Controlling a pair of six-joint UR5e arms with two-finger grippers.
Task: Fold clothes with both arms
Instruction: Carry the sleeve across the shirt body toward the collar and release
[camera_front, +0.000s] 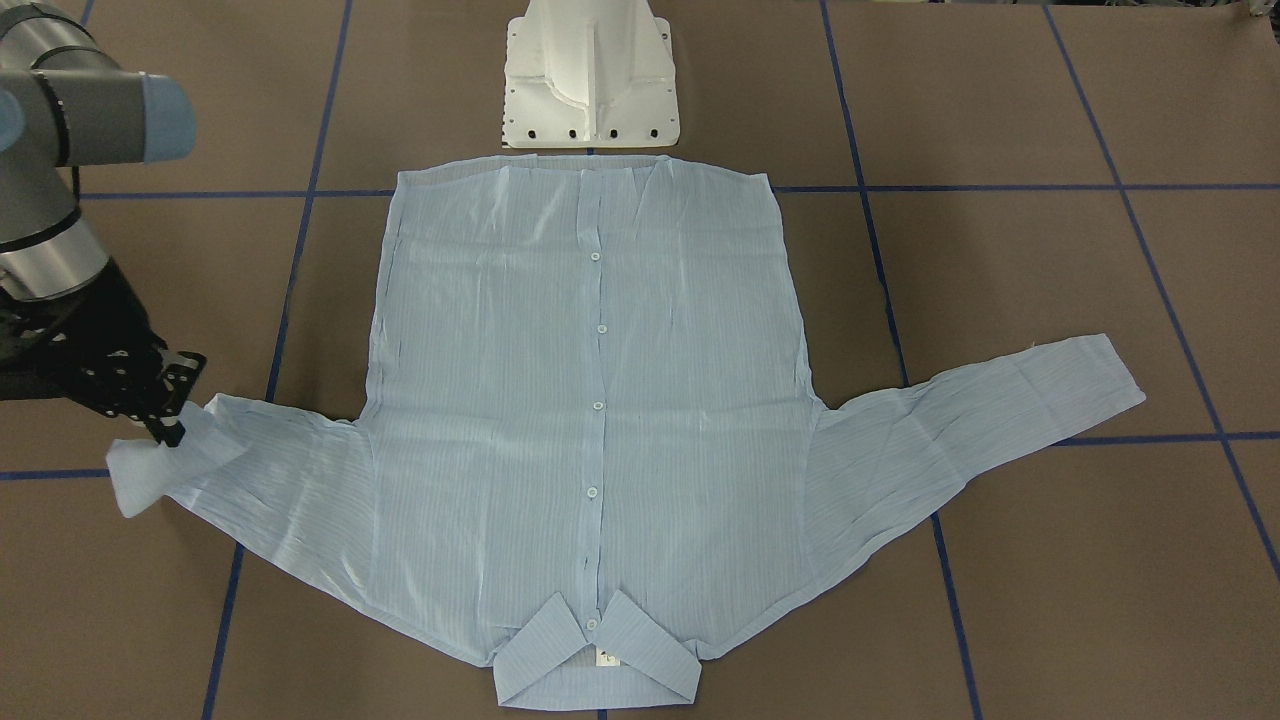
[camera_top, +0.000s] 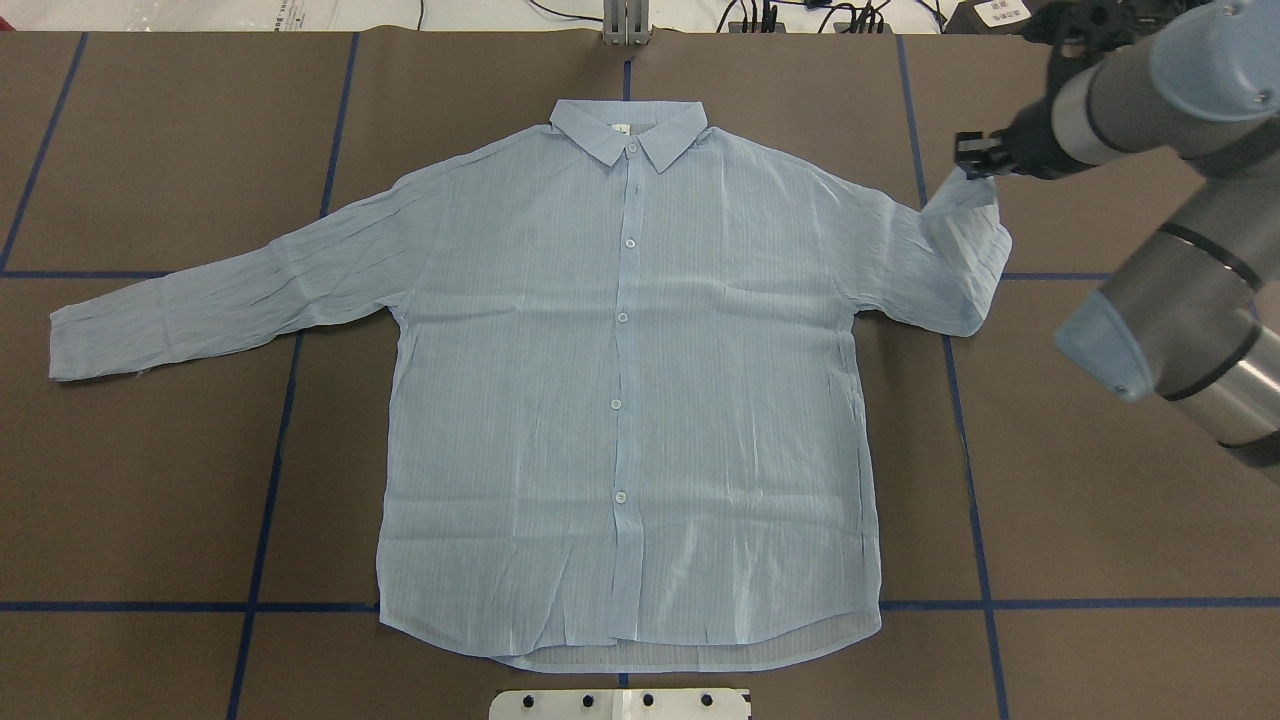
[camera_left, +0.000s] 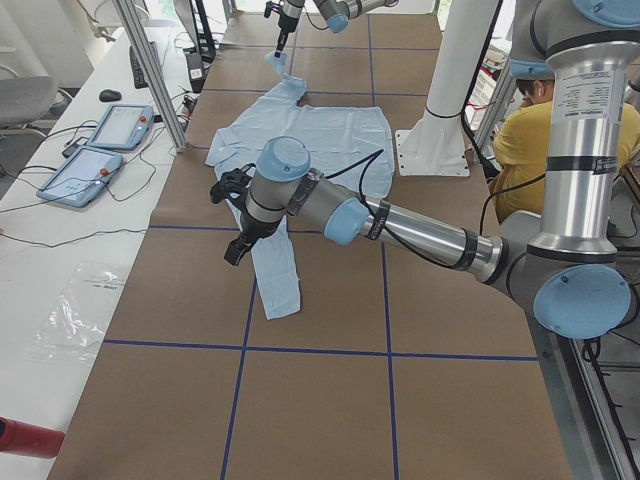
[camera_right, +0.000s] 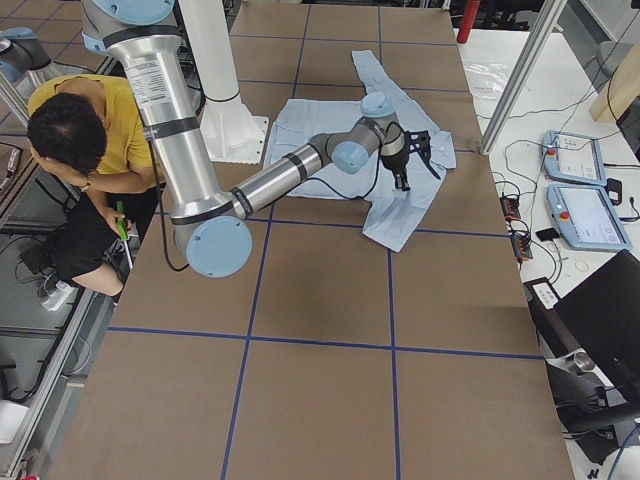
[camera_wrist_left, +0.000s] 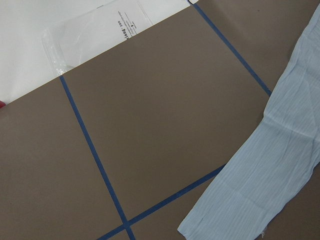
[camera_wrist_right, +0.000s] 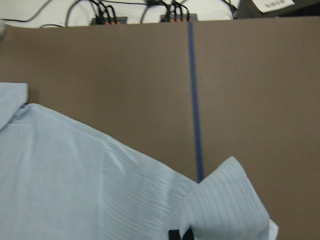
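right hand (camera_top: 965, 165) pinching sleeve of shirt (camera_top: 520, 380), left hand (camera_left: 228, 220) open and empty

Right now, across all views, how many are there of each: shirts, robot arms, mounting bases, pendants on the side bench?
shirt: 1
arms: 2 (left arm, right arm)
base: 1
pendants: 2
Total: 6
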